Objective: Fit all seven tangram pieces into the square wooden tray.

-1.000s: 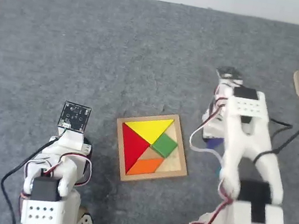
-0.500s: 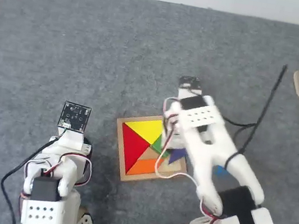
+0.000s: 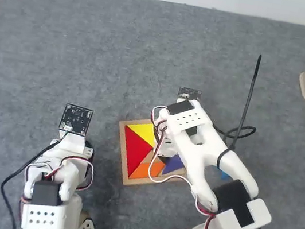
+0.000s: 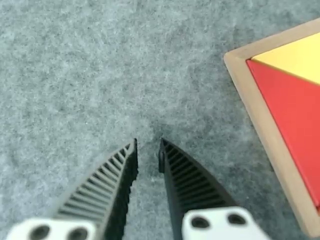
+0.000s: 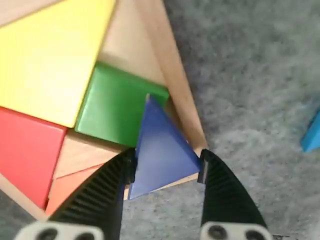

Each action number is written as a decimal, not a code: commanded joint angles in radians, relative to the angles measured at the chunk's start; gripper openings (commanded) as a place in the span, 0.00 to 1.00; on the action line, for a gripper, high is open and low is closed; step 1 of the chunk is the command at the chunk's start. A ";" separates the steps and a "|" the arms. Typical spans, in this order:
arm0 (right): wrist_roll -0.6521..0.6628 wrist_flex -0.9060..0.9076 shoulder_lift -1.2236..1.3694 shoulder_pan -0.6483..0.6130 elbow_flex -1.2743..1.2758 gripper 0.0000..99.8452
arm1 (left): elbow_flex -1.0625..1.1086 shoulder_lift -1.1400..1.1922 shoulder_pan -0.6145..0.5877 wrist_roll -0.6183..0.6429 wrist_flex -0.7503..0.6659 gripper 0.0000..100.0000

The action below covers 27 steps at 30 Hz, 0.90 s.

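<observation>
Just right of centre in the high view, the right arm [image 3: 204, 152] stretches over the square wooden tray [image 3: 125, 159], and we judge the step in hand to be placing a fifth piece. The right gripper [image 5: 166, 157] has its jaws closed on a blue triangle [image 5: 160, 152], one jaw against each side. The triangle hangs over the tray's right-hand corner. It overlaps the edge of the green square [image 5: 115, 107] and the tray's rim, so it is not seated yet.

Four pieces already lie in the tray: the yellow triangle [image 5: 50, 55], the red triangle [image 5: 25, 145], the green square and an orange piece [image 5: 70, 187]. Bare wood shows between them and beside the green square. A light blue piece [image 5: 312, 135] lies on the grey worktop [image 3: 66, 37], near the tray's right side.

For the next move, we think the triangle has to be turned so its edges match an open gap. It must then shift off the rim and the green square, come down flat and be let go. Pressing down where it overlaps could tip it or nudge the green square.

At the lower left of the high view, the left arm [image 3: 55, 180] sits folded back. The left gripper [image 4: 148, 145] points down at bare worktop near the tray's left corner. Its jaws stand a narrow gap apart and hold nothing.
</observation>
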 commanded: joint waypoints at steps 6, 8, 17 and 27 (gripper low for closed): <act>-0.012 0.036 -0.012 -0.015 -0.046 0.29 | -0.008 -0.023 0.002 0.008 0.000 0.07; -0.012 0.073 -0.012 -0.015 -0.066 0.34 | -0.008 -0.023 0.002 0.008 0.000 0.07; 0.032 0.130 -0.013 -0.008 -0.155 0.30 | -0.008 -0.023 0.002 0.008 0.000 0.07; 0.410 0.096 -0.188 0.073 -0.120 0.01 | -0.008 -0.023 0.002 0.008 0.000 0.07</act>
